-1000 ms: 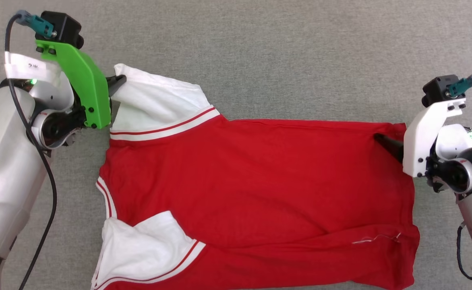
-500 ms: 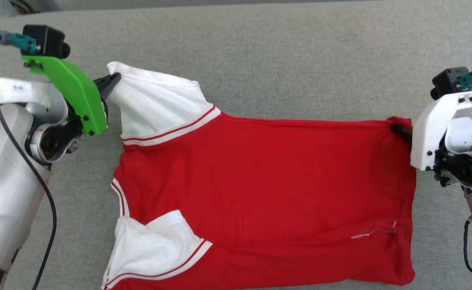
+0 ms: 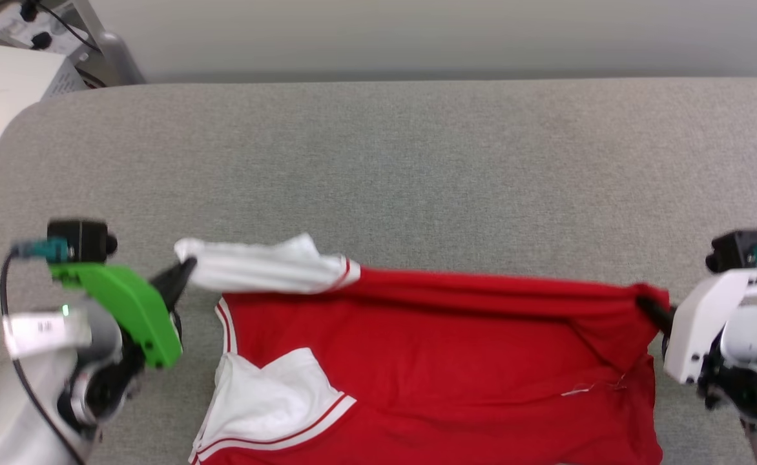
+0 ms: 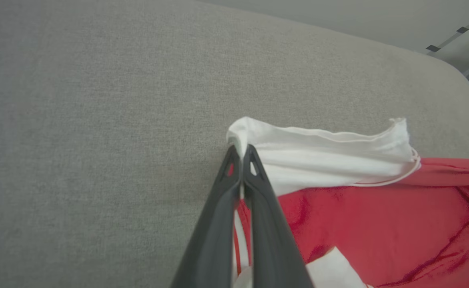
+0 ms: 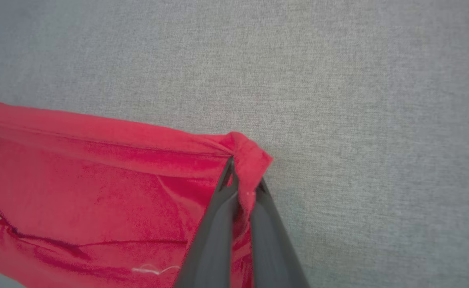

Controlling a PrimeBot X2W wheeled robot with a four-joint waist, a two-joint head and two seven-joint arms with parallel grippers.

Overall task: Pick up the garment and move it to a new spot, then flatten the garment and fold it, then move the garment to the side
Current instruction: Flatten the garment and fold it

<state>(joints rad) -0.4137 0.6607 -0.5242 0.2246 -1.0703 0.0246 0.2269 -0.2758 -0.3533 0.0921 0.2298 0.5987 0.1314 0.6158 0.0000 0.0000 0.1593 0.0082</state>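
The garment (image 3: 456, 349) is a red T-shirt with white sleeves and red-white stripe trim, stretched sideways across the grey surface. My left gripper (image 3: 183, 271) is shut on the tip of the far white sleeve (image 4: 322, 154), which is lifted and pulled taut. My right gripper (image 3: 650, 309) is shut on the far red hem corner (image 5: 246, 160), also raised. The fabric between the two grips hangs as a ridge, with the near part draped below. The near white sleeve (image 3: 269, 400) lies folded onto the red body. No number print is visible.
The grey padded surface (image 3: 385, 181) stretches wide beyond the shirt, with a rounded far-left corner. A white box with cables (image 3: 4, 71) stands past that corner, and a pale wall runs behind the far edge.
The right gripper has shut on the hem corner. Both grippers have lifted the shirt's far edge, bunching the far sleeve. The head view has tilted up, showing the surface's far edge.
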